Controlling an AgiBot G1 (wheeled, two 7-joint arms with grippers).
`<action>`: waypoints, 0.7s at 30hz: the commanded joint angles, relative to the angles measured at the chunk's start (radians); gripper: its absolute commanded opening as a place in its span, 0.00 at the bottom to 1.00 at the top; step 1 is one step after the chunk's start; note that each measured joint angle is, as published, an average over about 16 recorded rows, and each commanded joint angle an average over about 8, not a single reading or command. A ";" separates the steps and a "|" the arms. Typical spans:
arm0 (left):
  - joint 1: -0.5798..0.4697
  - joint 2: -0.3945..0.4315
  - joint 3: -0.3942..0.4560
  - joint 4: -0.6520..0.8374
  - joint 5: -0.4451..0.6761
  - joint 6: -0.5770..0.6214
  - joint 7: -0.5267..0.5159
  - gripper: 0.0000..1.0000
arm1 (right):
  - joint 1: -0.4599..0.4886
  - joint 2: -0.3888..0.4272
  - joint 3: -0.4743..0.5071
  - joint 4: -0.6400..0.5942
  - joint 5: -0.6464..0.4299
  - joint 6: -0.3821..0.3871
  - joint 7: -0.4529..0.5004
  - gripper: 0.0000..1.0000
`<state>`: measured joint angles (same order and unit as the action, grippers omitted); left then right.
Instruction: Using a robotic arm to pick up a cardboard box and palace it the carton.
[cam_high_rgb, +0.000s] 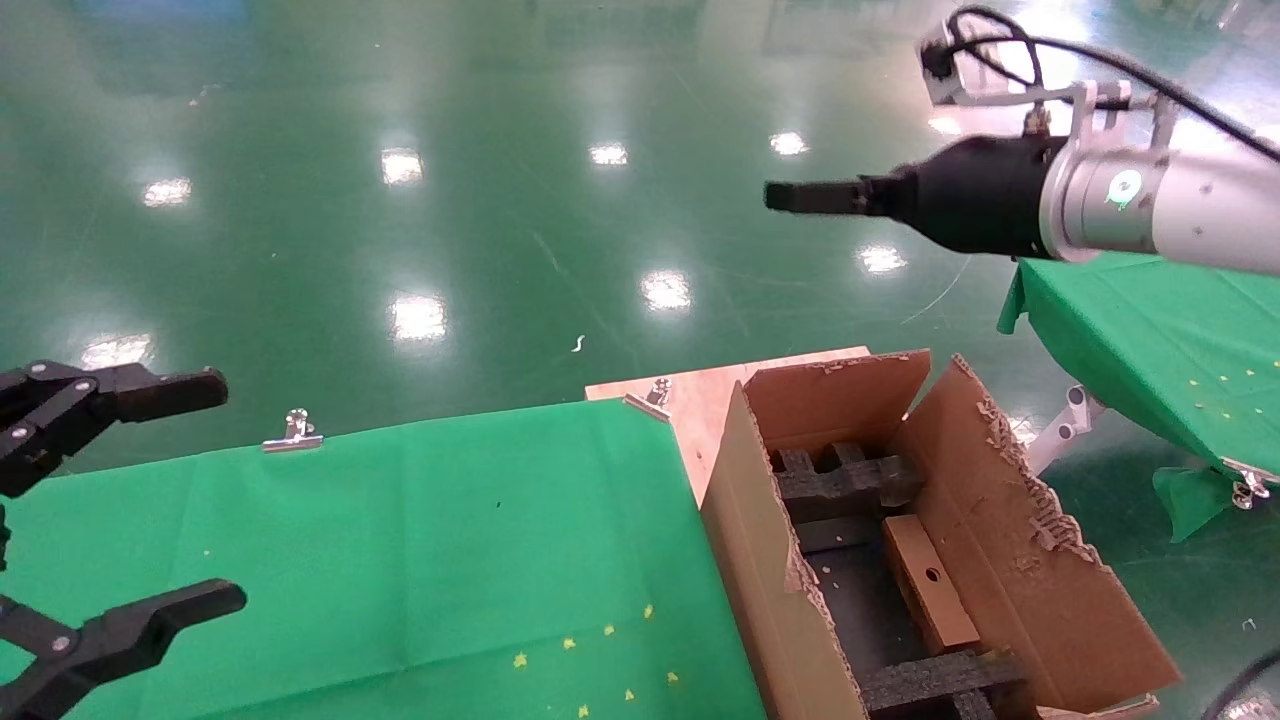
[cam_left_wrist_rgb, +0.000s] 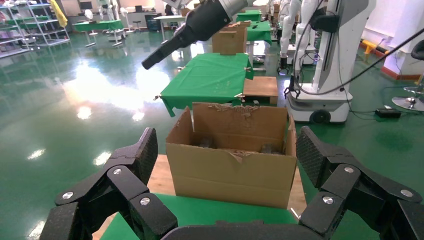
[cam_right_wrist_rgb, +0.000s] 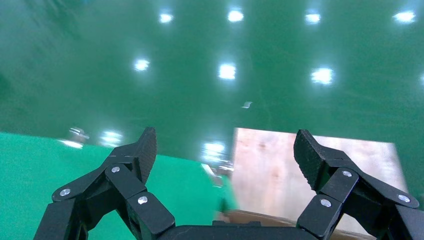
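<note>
Flat brown cardboard box (cam_high_rgb: 929, 583), ragged corrugated carton (cam_high_rgb: 1010, 520), black foam (cam_high_rgb: 845, 482)

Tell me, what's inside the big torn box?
Inside the carton lies the small cardboard box with a round hole, between black foam inserts. The carton's near wall hides part of the bottom.

No readable text or labels
</note>
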<state>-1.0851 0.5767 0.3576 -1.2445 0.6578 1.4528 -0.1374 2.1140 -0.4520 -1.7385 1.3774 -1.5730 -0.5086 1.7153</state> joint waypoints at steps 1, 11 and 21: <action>0.000 0.000 0.000 0.000 0.000 0.000 0.000 1.00 | 0.026 0.006 0.019 0.003 0.081 -0.022 -0.043 1.00; 0.000 0.000 0.000 0.000 0.000 0.000 0.000 1.00 | -0.014 -0.002 0.054 -0.002 0.081 -0.050 -0.070 1.00; 0.000 0.000 0.000 0.000 0.000 0.000 0.000 1.00 | -0.180 -0.027 0.284 -0.017 0.210 -0.204 -0.309 1.00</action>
<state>-1.0850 0.5765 0.3576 -1.2443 0.6574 1.4527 -0.1374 1.9345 -0.4791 -1.4547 1.3607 -1.3632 -0.7121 1.4067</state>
